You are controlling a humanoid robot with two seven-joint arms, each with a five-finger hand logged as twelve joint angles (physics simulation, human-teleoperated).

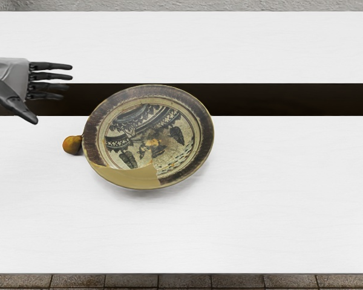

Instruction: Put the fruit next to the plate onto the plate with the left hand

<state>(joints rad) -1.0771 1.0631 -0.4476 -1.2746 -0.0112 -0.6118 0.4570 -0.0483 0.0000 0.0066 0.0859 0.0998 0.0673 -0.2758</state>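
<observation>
A small orange-brown fruit point(72, 144) lies on the white table, touching the left rim of a round patterned plate point(196, 112). The plate's rim hides part of the fruit. My left hand point(45, 81) hovers at the far left edge, up and to the left of the fruit, well apart from it. Its fingers are spread straight toward the right and the thumb points down-right; it holds nothing. The right arm does not show.
A dark gap point(290, 99) runs across the scene behind the plate, between the near white table point(260, 199) and a far white surface point(230, 45). A brick floor strip point(181, 281) shows below the table's front edge.
</observation>
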